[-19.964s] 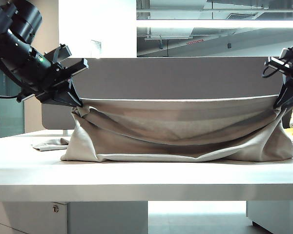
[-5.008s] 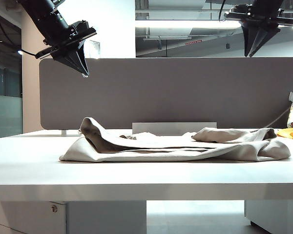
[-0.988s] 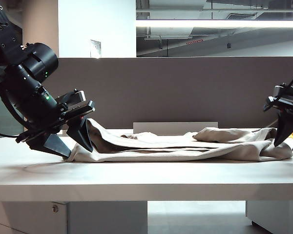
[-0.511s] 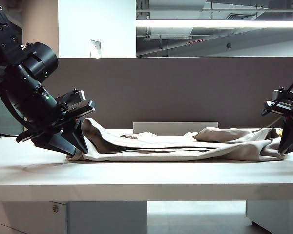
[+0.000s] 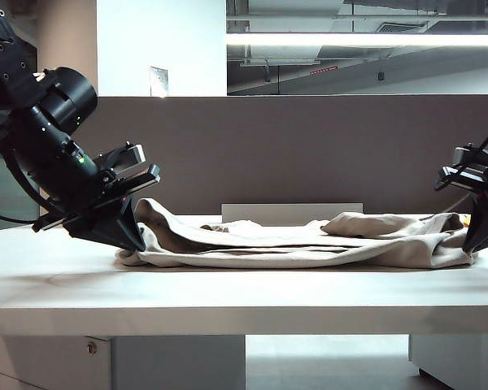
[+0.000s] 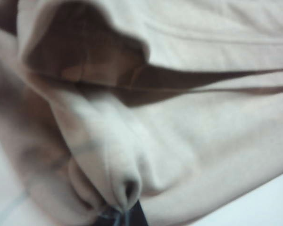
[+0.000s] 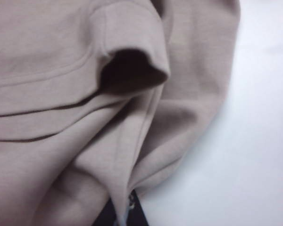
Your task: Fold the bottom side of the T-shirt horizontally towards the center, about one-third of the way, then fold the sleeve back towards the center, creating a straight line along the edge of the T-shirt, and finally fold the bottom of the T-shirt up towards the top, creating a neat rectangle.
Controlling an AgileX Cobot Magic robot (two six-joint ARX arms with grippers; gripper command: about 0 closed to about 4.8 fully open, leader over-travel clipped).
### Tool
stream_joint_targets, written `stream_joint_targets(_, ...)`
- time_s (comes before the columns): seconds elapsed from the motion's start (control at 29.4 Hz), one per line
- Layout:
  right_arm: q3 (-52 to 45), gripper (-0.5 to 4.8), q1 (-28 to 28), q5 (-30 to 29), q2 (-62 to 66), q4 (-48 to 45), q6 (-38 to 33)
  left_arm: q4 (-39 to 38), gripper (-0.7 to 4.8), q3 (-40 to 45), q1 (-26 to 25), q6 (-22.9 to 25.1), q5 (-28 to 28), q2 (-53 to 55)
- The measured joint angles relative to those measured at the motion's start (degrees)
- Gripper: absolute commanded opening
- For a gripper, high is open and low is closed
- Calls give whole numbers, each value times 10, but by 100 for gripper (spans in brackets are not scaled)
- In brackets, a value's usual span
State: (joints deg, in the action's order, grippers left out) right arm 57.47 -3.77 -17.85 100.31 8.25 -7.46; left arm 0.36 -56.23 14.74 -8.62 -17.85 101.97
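Observation:
The beige T-shirt point(image 5: 309, 248) lies folded in a long flat bundle across the white table point(image 5: 244, 296). My left gripper point(image 5: 132, 241) is down at its left end, tilted towards the table. In the left wrist view the left gripper point(image 6: 124, 215) is shut, with a pleat of T-shirt point(image 6: 188, 127) cloth pinched between the black fingertips. My right gripper point(image 5: 472, 244) is at the right end. In the right wrist view the right gripper point(image 7: 128, 209) is shut on a fold of the T-shirt point(image 7: 61, 117), beside a sleeve opening point(image 7: 132, 70). I cannot tell which edge is the bottom of the T-shirt.
A grey divider panel point(image 5: 309, 146) stands behind the table, with a pale flat base point(image 5: 293, 212) at its foot. Something orange point(image 5: 470, 218) lies at the far right behind the shirt. Bare table runs along the front of the shirt.
Both grippers, open at the shirt's two ends a second ago, have shut on the cloth. The left end has bunched slightly inwards. Five seconds ago both arms hung high above the table.

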Motion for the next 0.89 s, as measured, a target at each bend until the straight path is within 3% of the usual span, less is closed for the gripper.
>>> stream_joint_targets(0.51, 87, -6, 1, -26, -1, 25, -5, -16, -6, -71, 0, 12, 0, 0)
stream_joint_targets(0.89, 96, -6, 1, -26, 0, 16, -13, -33, -6, -127, 0, 34, 16, 1)
